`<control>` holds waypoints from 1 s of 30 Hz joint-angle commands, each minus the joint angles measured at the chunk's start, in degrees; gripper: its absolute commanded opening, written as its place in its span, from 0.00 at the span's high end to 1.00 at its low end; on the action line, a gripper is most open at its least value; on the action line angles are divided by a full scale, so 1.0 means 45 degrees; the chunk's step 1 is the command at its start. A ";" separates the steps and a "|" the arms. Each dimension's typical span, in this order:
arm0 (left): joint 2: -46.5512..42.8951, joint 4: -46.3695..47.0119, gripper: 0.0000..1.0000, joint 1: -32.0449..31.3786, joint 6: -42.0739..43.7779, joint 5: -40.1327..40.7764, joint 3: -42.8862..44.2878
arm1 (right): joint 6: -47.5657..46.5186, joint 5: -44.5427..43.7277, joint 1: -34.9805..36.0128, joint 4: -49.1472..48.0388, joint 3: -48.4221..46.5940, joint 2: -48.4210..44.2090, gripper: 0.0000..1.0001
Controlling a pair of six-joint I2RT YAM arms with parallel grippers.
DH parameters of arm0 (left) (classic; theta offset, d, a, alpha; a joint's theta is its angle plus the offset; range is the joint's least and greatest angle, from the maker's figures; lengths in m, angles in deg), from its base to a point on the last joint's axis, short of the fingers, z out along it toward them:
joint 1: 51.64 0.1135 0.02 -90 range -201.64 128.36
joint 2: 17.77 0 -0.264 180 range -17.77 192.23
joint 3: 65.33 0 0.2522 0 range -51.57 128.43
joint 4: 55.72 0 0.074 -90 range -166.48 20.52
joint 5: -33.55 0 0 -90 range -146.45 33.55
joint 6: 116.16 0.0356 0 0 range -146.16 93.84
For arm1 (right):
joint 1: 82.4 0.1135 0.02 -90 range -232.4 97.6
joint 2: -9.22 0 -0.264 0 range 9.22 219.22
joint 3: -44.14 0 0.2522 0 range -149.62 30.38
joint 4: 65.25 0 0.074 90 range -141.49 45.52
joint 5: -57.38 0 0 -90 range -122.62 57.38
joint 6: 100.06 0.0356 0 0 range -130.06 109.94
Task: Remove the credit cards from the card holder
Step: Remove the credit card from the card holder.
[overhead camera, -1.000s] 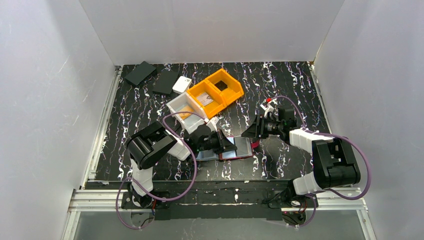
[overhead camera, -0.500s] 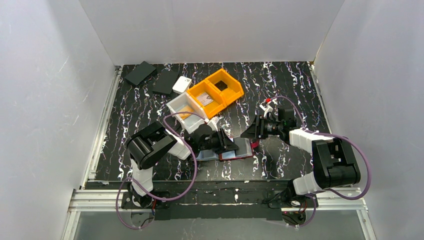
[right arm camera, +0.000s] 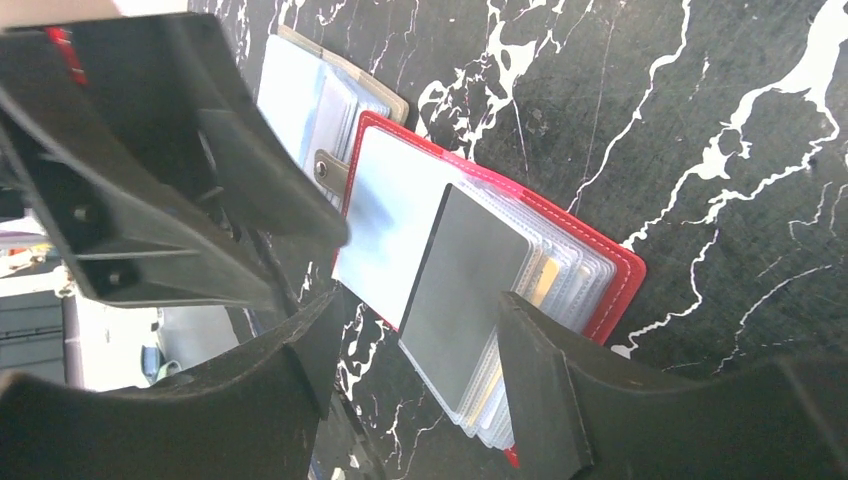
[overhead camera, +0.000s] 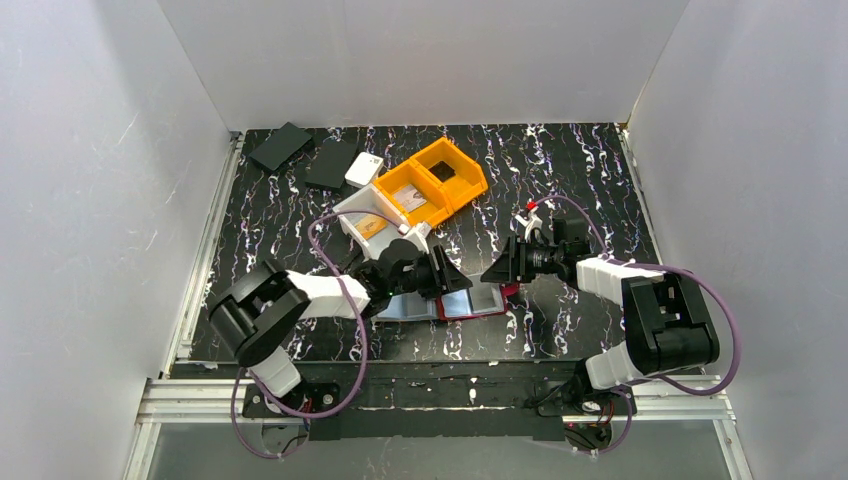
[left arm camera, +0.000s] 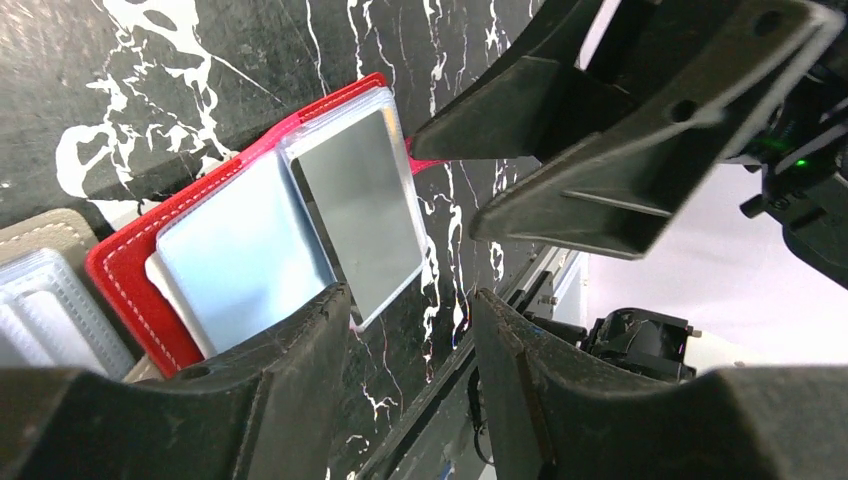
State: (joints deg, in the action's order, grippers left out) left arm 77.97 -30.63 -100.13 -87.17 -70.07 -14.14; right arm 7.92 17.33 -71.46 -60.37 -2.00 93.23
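Right wrist shows a grey card (right arm camera: pixel 465 295) (indistinct from above).

Robotics lab test cell, seen from above: plain white panels (overhead camera: pixel 420 60) wall in a black, white-veined tabletop (overhead camera: pixel 560 170) on three sides. Along the bottom of the frame, an aluminium rail frame (overhead camera: pixel 440 400) carries two robot arms, the left arm (overhead camera: pixel 260 315) at lower left and the right arm (overhead camera: pixel 665 325) at lower right, each trailing loops of purple cable (overhead camera: pixel 736 345). Orange bins (overhead camera: pixel 430 185) and a white bin (overhead camera: pixel 372 222) sit at upper centre, with flat black boxes (overhead camera: pixel 280 146) in the table's upper left corner.
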 commanded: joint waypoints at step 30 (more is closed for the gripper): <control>-0.2676 -0.8729 0.40 -0.3306 0.8400 0.5274 0.3305 | -0.3597 0.0001 -0.0191 0.2905 -0.1457 -0.0765 0.43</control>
State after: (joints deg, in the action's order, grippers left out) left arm 67.61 -63.96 -113.83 -62.82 -52.94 0.29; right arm -0.50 15.54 -71.59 -53.20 -4.03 90.54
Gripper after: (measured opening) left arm 0.526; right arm 0.565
